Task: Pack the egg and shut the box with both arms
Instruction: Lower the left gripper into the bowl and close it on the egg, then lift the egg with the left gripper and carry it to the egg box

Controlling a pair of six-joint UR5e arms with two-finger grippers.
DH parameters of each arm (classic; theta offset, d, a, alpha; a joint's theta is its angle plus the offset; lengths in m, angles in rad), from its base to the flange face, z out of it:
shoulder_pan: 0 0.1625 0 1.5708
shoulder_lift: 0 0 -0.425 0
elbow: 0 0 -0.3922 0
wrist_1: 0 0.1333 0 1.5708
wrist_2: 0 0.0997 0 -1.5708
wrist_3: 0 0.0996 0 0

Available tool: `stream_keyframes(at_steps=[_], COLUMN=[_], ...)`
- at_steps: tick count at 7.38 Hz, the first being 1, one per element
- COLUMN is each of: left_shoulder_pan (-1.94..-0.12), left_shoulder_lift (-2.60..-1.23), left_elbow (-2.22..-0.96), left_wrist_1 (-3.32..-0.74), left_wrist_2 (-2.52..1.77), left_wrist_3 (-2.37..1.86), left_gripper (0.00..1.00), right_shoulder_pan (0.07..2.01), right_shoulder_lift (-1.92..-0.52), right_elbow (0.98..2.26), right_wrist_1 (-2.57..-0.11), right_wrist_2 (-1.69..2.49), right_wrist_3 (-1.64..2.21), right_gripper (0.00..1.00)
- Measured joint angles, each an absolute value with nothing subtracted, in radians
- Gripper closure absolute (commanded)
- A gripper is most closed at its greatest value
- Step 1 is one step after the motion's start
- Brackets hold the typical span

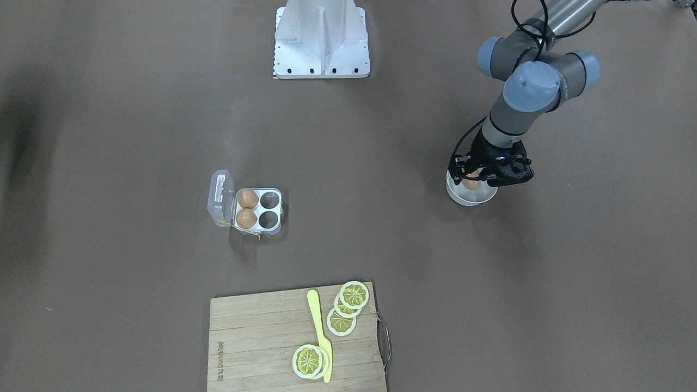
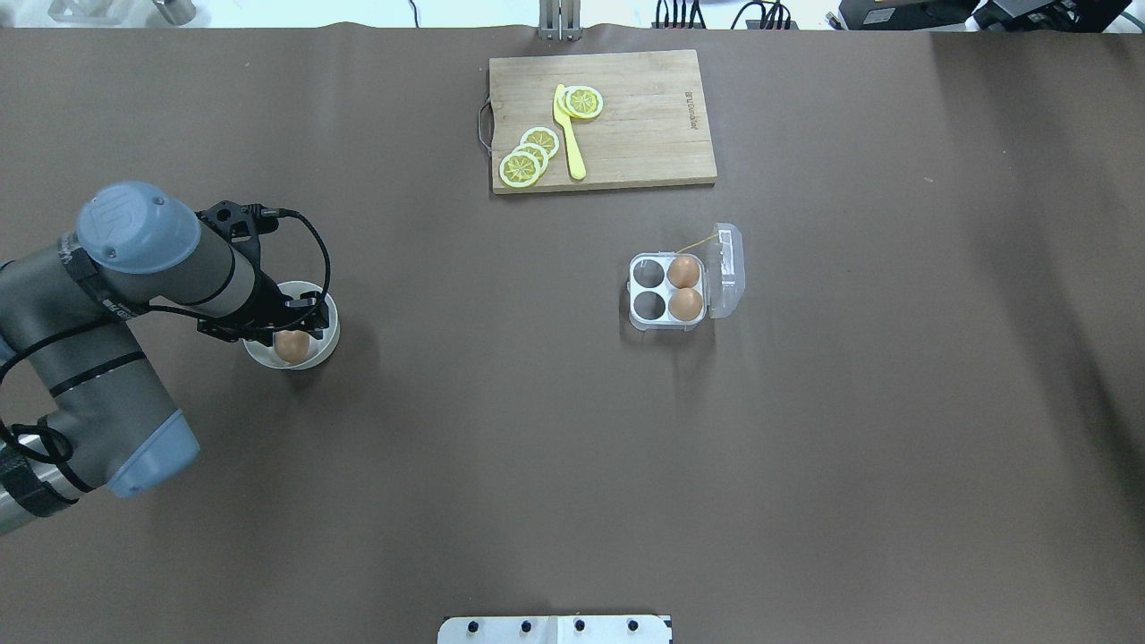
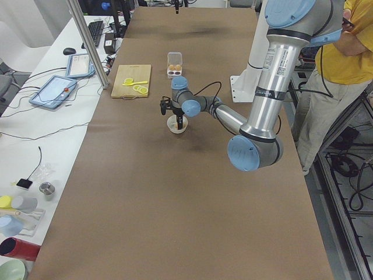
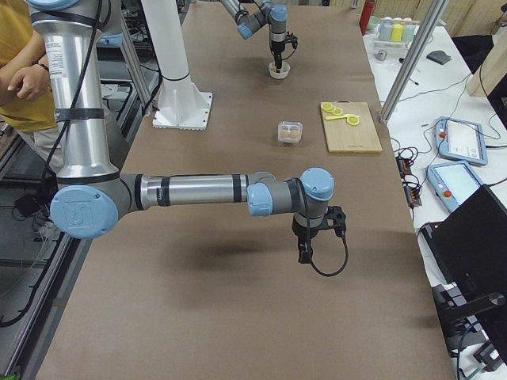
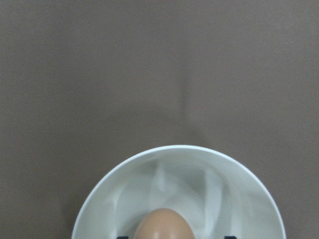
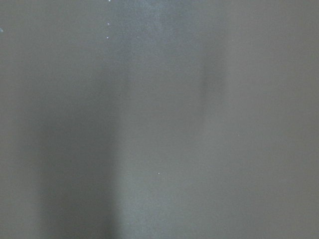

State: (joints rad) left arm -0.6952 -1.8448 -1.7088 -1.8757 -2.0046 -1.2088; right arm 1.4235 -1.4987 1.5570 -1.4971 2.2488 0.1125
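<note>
Since the egg lies loose in the white bowl, well apart from the box, the left gripper hangs low over the bowl to fetch it. From the wrist camera I see a dark finger tip on each side of the egg, with a gap between them and the shell. So this hand looks open and has hold of nothing yet. I think the fingers stand wide like that so they can slip down past the round egg before they squeeze.

The box sits near the middle of the table. Its clear lid is flipped back to one side, so the way in is free. Two brown eggs fill the cells next to the lid. The two empty cells are on the side nearer the bowl, and I guess the egg is meant for one of them.

The right gripper hangs above bare table, far from both bowl and box. I see it only from a side camera, so I cannot tell if it is open or shut. My guess is that it is parked out of the way because its job comes when the lid must be shut.
</note>
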Motion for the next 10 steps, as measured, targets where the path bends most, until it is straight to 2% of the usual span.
stream_keyframes(at_steps=[1, 3, 4, 5, 6, 8, 10], left_shoulder_pan=[-0.692, -0.691, -0.690, -0.690, -0.690, -0.690, -0.692], left_shoulder_lift=[-1.844, -1.843, -1.843, -1.842, -1.843, -1.845, -1.847], left_elbow=[-1.705, -1.705, -1.707, -1.709, -1.711, -1.726, -1.773], left_wrist_1=[-1.876, -1.876, -1.876, -1.876, -1.876, -1.872, -1.842], left_wrist_2=[-2.004, -2.004, -2.005, -2.007, -2.010, -2.016, -2.020], left_wrist_3=[-1.209, -1.208, -1.208, -1.207, -1.207, -1.204, -1.200], left_gripper=[0.34, 0.48, 0.59, 0.75, 0.82, 0.86, 0.86], right_shoulder_pan=[1.423, 1.421, 1.420, 1.420, 1.419, 1.419, 1.418], right_shoulder_lift=[-1.499, -1.499, -1.499, -1.499, -1.499, -1.499, -1.499], right_elbow=[1.557, 1.557, 1.557, 1.557, 1.557, 1.557, 1.557], right_wrist_1=[-1.497, -1.497, -1.497, -1.497, -1.497, -1.497, -1.497], right_wrist_2=[2.249, 2.248, 2.247, 2.247, 2.247, 2.248, 2.248], right_wrist_3=[0.112, 0.112, 0.113, 0.113, 0.113, 0.113, 0.115], right_gripper=[0.00, 0.00, 0.00, 0.00, 0.00, 0.00, 0.00])
